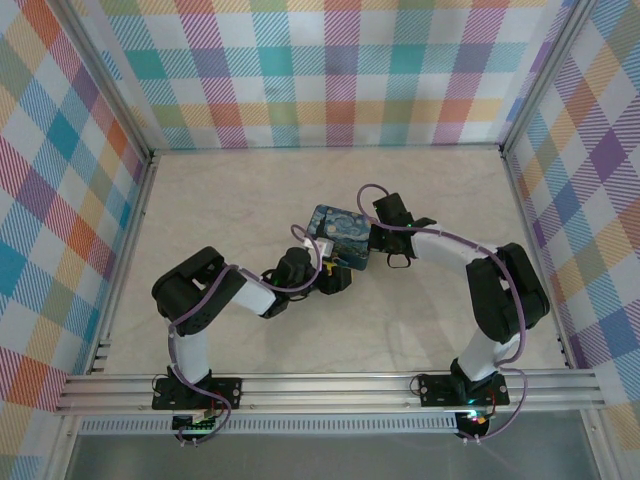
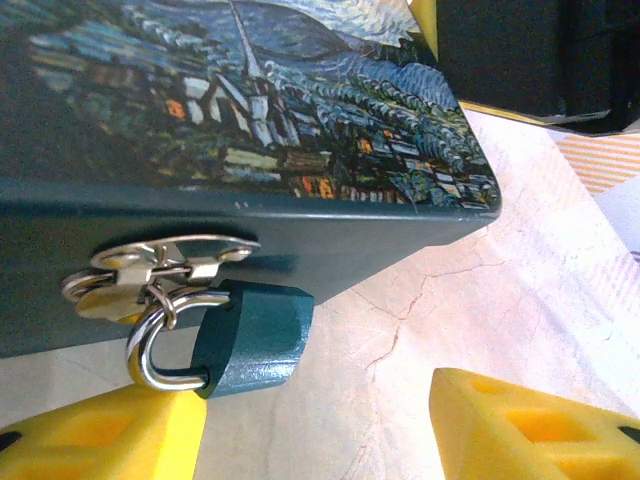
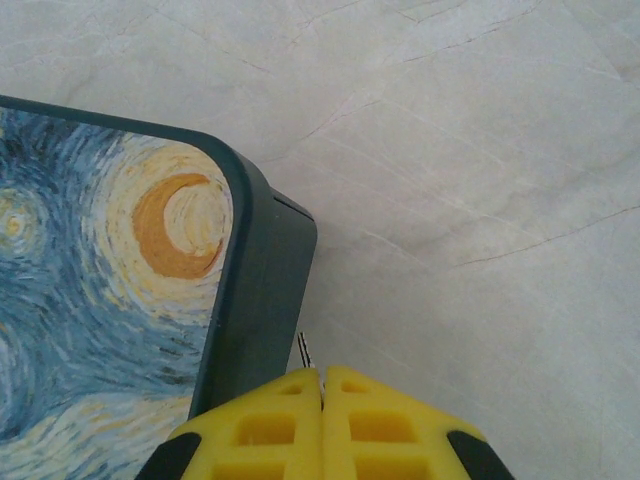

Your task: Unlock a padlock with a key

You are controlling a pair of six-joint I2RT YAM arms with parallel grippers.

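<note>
Table: pale marble-pattern top with fine dark veins, enclosed by plaid panels. One item rests on it near centre: a dark teal box.

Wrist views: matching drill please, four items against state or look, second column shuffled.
Items:
1. padlock
2. left gripper
3. right gripper
4. box

States:
A. shut, yellow fingers pressed together
B. night-sky painting on the lid
C. hangs from the hasp
D. open, yellow fingers apart

Pairs: 1-C, 2-D, 3-A, 4-B
</note>
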